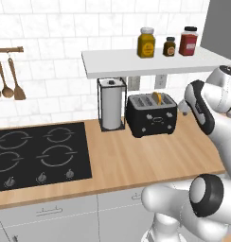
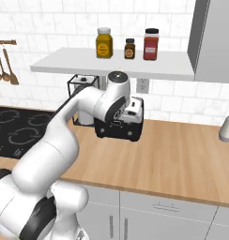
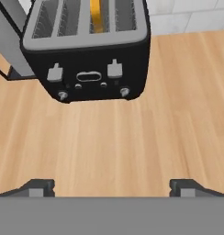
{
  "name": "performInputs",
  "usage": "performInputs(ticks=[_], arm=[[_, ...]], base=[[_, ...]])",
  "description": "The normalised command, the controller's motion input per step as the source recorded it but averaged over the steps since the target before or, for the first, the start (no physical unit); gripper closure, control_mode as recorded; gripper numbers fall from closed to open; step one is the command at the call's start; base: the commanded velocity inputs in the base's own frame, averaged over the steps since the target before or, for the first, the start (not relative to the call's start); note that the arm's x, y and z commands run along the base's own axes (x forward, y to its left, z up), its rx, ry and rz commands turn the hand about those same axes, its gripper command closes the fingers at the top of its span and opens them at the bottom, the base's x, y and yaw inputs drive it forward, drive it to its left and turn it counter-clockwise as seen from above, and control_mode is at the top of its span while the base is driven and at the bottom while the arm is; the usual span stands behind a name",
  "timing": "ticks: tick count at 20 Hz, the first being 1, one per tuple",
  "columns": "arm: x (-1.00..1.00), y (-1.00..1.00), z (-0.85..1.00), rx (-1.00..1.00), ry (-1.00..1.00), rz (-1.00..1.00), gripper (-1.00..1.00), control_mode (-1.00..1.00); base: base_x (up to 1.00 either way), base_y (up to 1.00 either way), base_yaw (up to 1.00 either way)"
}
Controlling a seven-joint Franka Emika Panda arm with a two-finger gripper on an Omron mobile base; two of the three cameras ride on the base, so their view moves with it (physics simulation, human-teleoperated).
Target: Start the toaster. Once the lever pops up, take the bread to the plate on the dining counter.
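Closest thing in the hand view was the pincer (image 3: 112, 187) itself, its two dark finger tips spread really wide apart with nothing between them, hanging over bare light-wood tabletop (image 3: 132, 137). Just past that sat the small black boxy four-slot toaster (image 3: 88, 50), front panel facing the hand, with two pale levers, an oval button and two little silver knobs on it. One square slice of tan bread (image 3: 96, 16) stood upright in one of the slots, seen edge-on so it looked like a thin orange strip.

From the left base view the toaster (image 1: 151, 115) was at the back of the tabletop (image 1: 146, 160) under a white wall shelf (image 1: 155, 62), the bread (image 1: 156, 98) poking up out of a slot. A tall white paper-towel roll in a black wire holder (image 1: 111, 104) stood just beside it, and a black stovetop (image 1: 39, 153) was further left. Three jars (image 1: 168, 42) sat on the shelf, wooden spoons (image 1: 8, 80) hung on the wall. In the right base view the arm blocked most of the toaster (image 2: 121, 129).
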Motion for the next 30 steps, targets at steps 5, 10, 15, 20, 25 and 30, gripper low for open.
performInputs(ticks=[5,10,15,20,25,30], arm=[[0.24,-0.04,-0.07,0.00,0.00,0.00,-1.00,-1.00],[0.21,0.00,-0.36,-0.04,-0.01,0.00,-1.00,-1.00],[0.00,0.00,-0.43,-0.09,-0.08,0.00,-1.00,-1.00],[0.17,-0.02,-0.18,-0.02,-0.04,0.00,-1.00,-1.00],[0.38,-0.17,0.00,0.00,0.00,0.00,-1.00,-1.00],[0.38,-0.12,0.00,0.00,0.00,0.00,-1.00,-1.00]], base=[[0.00,0.00,0.00],[0.00,0.00,0.00],[0.00,0.00,0.00],[0.00,0.00,0.00],[0.00,0.00,0.00],[0.00,0.00,0.00]])
